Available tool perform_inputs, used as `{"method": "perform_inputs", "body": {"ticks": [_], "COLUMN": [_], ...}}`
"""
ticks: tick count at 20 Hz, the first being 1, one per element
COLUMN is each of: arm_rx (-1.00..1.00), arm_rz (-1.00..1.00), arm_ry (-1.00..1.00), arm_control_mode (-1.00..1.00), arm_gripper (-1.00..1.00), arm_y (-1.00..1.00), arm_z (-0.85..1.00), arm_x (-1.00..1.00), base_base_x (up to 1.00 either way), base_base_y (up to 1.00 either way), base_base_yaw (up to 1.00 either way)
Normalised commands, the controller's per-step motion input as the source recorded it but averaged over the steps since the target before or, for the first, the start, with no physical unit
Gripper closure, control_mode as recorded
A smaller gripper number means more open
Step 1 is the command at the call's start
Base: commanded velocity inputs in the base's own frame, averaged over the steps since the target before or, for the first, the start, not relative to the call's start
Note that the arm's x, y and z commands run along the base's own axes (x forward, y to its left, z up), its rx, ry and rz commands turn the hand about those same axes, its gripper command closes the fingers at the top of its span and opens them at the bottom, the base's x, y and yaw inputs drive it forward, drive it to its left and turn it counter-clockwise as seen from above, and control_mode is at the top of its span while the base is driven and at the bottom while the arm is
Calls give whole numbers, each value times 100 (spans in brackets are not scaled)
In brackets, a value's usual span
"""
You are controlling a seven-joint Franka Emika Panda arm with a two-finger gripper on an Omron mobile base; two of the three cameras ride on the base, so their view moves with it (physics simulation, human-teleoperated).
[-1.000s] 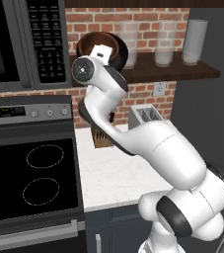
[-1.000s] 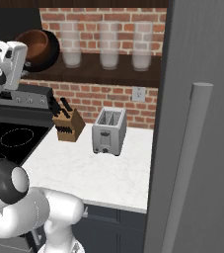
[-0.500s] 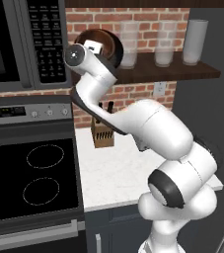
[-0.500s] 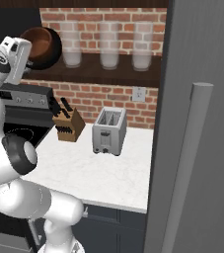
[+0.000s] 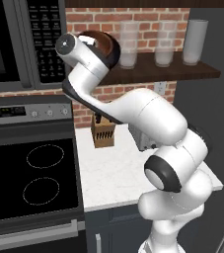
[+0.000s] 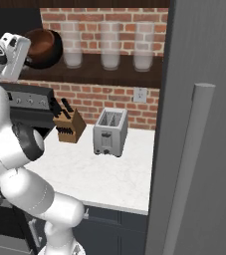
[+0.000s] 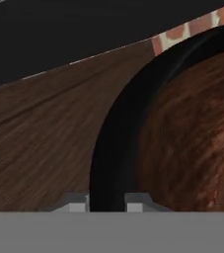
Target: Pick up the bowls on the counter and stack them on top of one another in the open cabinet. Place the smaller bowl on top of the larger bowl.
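The reddish-brown smaller bowl (image 5: pixel 97 41) (image 6: pixel 42 44) (image 7: pixel 192 143) sits nested inside the black larger bowl (image 5: pixel 114 53) (image 6: pixel 56 52) (image 7: pixel 118 143). Both are tipped on edge, mouths facing the cameras, at the left end of the dark wooden shelf (image 5: pixel 158 74) (image 6: pixel 109 74) (image 7: pixel 39 143). My gripper (image 7: pixel 107 203) is shut on the black bowl's rim, with one fingertip on each side of it. In both base views the white hand (image 5: pixel 76 49) (image 6: pixel 15 52) is pressed against the bowls' left side. Whether the bowls rest on the board cannot be told.
Three frosted glass jars (image 5: pixel 128 44) (image 6: pixel 109 47) stand on the shelf to the right of the bowls. The microwave (image 5: pixel 15 44) hangs close on the left. On the white counter (image 6: pixel 99 169) below are a knife block (image 5: pixel 103 133) and a toaster (image 6: pixel 109 132); the stovetop (image 5: pixel 34 173) lies left.
The wrist and forearm have swung up and to the left and the elbow has folded in, while the nested bowls have stayed at nearly the same spot at the shelf's left end.
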Motion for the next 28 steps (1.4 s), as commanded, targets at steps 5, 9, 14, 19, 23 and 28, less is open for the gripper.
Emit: {"method": "perform_inputs", "body": {"ticks": [5,9,14,19,23,28], "arm_rx": [0,0,0,3,15,15], "arm_rz": [0,0,0,0,0,0], "arm_ry": [0,-7,-26,-48,-55,-38], "arm_control_mode": [-100,-100,-100,-100,-100,-100], "arm_gripper": [-100,-100,-100,-100,-100,-100], "arm_y": [0,0,0,-28,-75,-99], "arm_z": [0,0,0,-28,-97,-100], "arm_x": [-12,-47,-96,-100,-100,-100], "base_base_x": [0,0,0,0,0,0], "base_base_y": [0,0,0,0,0,0], "base_base_yaw": [0,0,0,0,0,0]}}
